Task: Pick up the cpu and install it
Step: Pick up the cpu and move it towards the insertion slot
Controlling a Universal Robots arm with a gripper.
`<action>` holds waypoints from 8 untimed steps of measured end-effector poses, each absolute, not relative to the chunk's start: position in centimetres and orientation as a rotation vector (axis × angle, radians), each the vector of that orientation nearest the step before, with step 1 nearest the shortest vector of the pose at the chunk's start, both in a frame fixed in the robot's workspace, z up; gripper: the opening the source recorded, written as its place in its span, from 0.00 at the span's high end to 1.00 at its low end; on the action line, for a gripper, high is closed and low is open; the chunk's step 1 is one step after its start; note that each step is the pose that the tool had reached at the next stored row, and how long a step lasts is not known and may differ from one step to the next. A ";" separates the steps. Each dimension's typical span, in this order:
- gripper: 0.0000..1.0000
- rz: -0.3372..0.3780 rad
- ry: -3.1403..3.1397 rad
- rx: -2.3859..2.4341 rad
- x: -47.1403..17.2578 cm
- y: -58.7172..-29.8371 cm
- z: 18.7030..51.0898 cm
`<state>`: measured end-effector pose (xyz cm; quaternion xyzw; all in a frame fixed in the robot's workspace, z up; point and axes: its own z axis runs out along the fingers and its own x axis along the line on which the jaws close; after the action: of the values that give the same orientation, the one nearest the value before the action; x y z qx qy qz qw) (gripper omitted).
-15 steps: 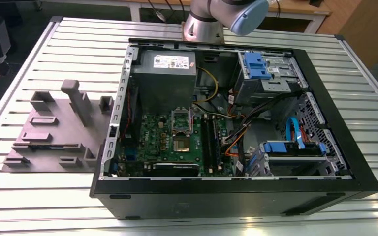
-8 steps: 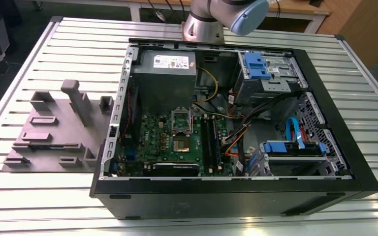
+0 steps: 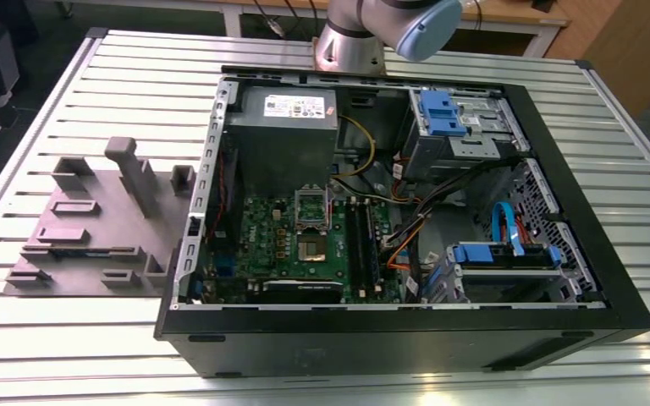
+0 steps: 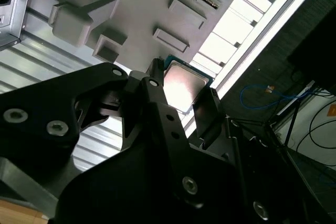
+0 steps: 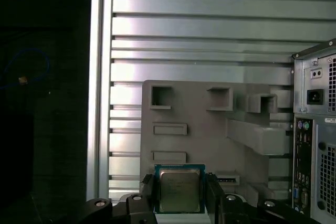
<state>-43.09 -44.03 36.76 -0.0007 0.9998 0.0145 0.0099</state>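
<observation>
The arm [image 3: 351, 41] is cased in silver-grey metal, its joint closed by a pale blue cap [image 3: 426, 30]. The tool [image 4: 182, 85] is built of matt black plates studded with bright screws [image 4: 56, 127].

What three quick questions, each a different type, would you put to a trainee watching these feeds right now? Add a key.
1. True or false: the claw grips the cpu by two opposite edges.
2. In the first wrist view, what lies beyond the cpu? A) the grey fixture block; B) a keyboard; C) a monitor.
3. Fill in: in the exterior view, the drive brackets inside the computer case are coloured ___.

Key: 1 true; 2 A; 3 blue.
</observation>
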 end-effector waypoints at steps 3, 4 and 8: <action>0.53 0.045 3.121 -0.002 -42.9 -44.0 36.8; 0.53 0.045 3.121 -0.002 -42.8 -44.0 36.8; 0.53 0.045 3.121 -0.002 -42.5 -44.0 36.8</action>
<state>-42.47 -44.03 36.76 -0.0006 0.9998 0.0145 0.0099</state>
